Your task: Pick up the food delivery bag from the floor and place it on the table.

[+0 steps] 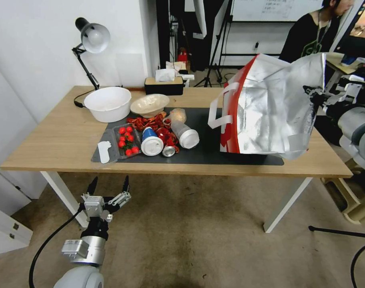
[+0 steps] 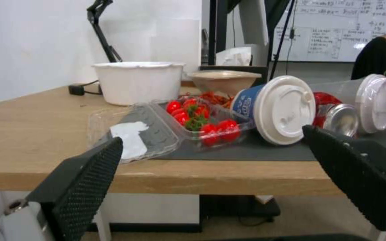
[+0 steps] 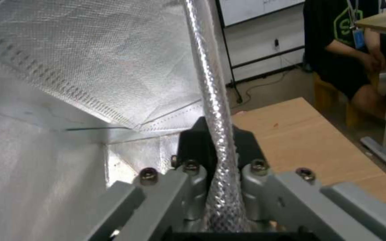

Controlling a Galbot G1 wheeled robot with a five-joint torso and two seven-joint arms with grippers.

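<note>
We have the large white paper food delivery bag with red side panels and silver foil lining [image 1: 266,112] already up at the light-wood rectangular counter with white metal legs [image 1: 50,148], its base seeming to rest on the dark grey mat [image 1: 206,136] toward the counter's 3 o'clock end, well off the beige-brown stained carpet floor [image 1: 190,232]. Our right claw [image 1: 316,98] sits at the bag's 3 o'clock side, at its upper rim, and in the right wrist view the claw [image 3: 217,160] is pressed together on the foil rim, a crinkled fold of lining running up between its fingers. The relation that matters is this: the bag hangs from the claw toward 9 o'clock, its mouth tipped open toward us and its long axis leaning rather than upright, so we judge that letting go calls for the base to be squarely seated first, or the bag may slump toward the counter's near edge. Its white strap handles [image 1: 222,108] droop on the side facing the cups and tomatoes [image 1: 126,140]. Our left claw [image 1: 109,186] is parked low below the counter's front edge at about 7 o'clock, spread wide and holding nothing, much farther from the bag than the right.
</note>
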